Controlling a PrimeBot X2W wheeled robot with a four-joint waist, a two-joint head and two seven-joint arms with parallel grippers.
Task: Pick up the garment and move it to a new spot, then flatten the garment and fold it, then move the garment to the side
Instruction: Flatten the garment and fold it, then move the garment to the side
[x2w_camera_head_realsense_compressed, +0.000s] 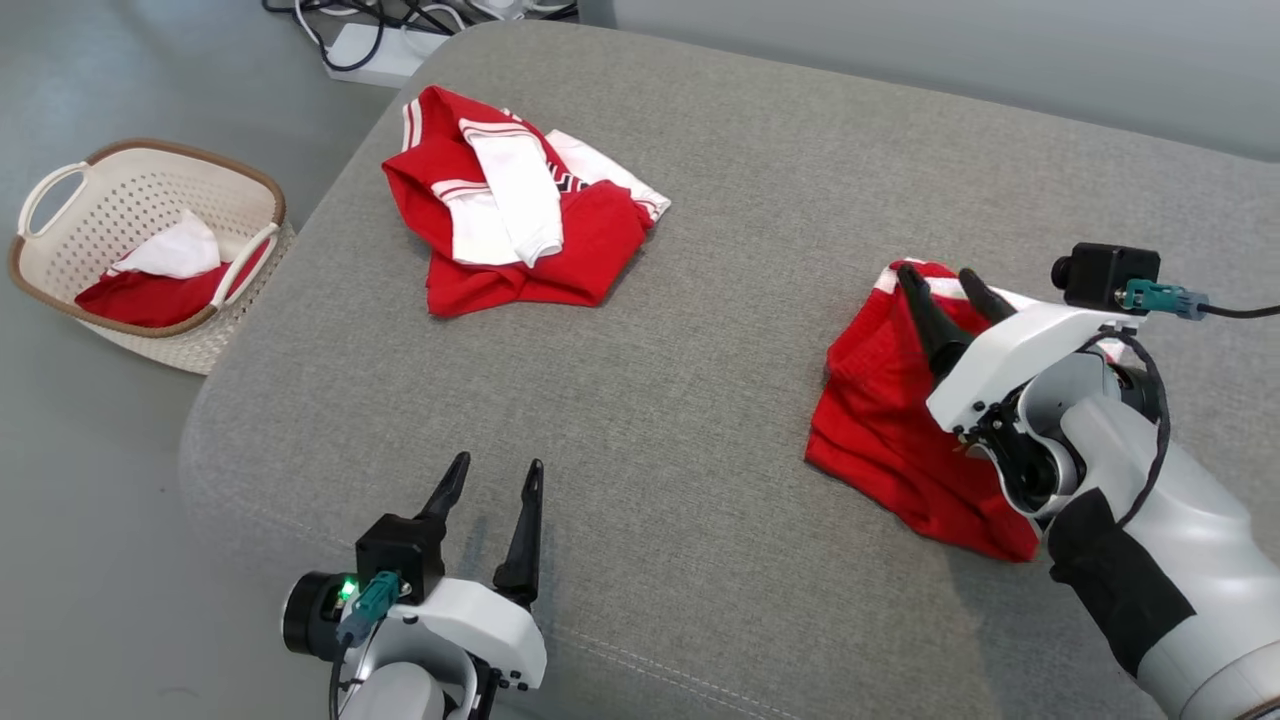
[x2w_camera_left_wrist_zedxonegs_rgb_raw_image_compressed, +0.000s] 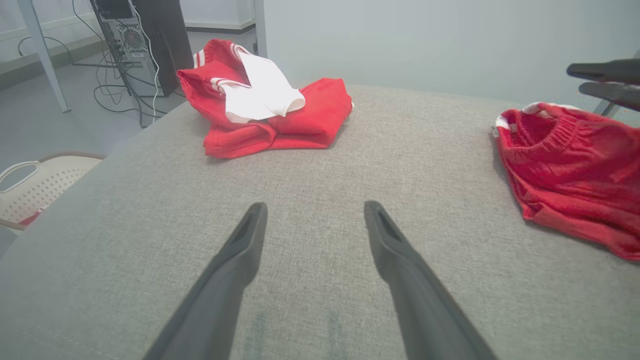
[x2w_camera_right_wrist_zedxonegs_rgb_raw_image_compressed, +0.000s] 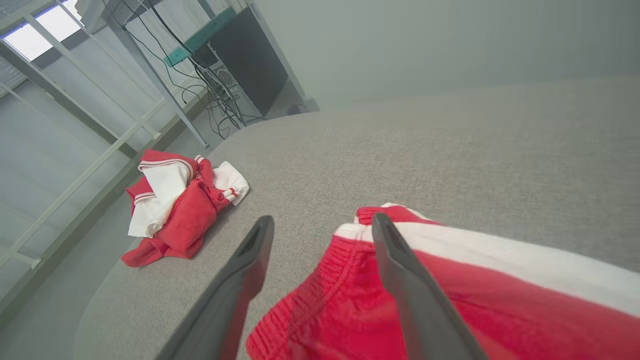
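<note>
Over red shorts (x2w_camera_head_realsense_compressed: 880, 430) with right gripper (x2w_camera_head_realsense_compressed: 937, 272) spread wide, empty; left gripper (x2w_camera_head_realsense_compressed: 498, 462) likewise wide. Risks pinching top layer only, undoing the fold.

Grey fabric cushion (x2w_camera_head_realsense_compressed: 720, 400) — crumpled red-and-white garment (x2w_camera_head_realsense_compressed: 590, 250) far left, red shorts (x2w_camera_head_realsense_compressed: 880, 430) on the right side

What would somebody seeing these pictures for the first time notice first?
Bright red cloth on the gray cushion: a crumpled red and white heap toward its far left, and a neater red garment at the right, with the open right gripper poised at its white-striped end. Then the pale basket on the floor at the left, holding more red and white cloth.
</note>
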